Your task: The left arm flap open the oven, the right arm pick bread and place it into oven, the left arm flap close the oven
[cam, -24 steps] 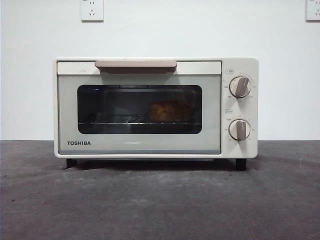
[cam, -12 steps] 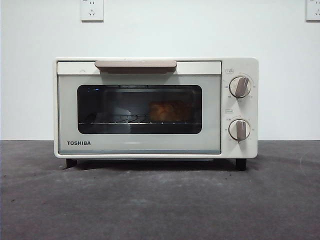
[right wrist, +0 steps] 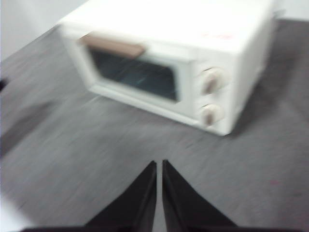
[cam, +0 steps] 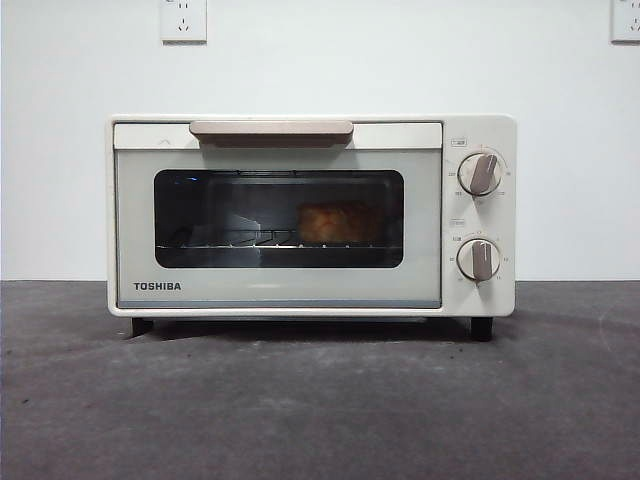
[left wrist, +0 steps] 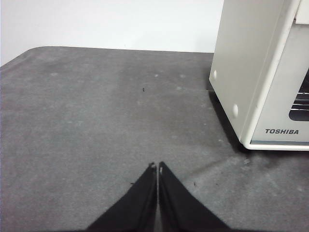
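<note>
I find the small golden-brown bun (cam: 337,222) inside the shut cream-white TOSHIBA toaster oven (cam: 310,215) on the dark grey desk (cam: 320,400). My left hand (left wrist: 156,166), jaws pressed together and empty, sits nearer, beside the oven's corner. My right hand (right wrist: 159,163), likewise closed on nothing, faces the door from well apart.

Across the front view I find no change at all from the two earlier moments to now. The oven (cam: 311,215) has not shifted on the table (cam: 320,400), its door has not moved from shut under the handle (cam: 271,130), and the bread (cam: 337,222) behind the window lies on the rack exactly where it lay before. Neither of my arms has come into that view in this time.
</note>
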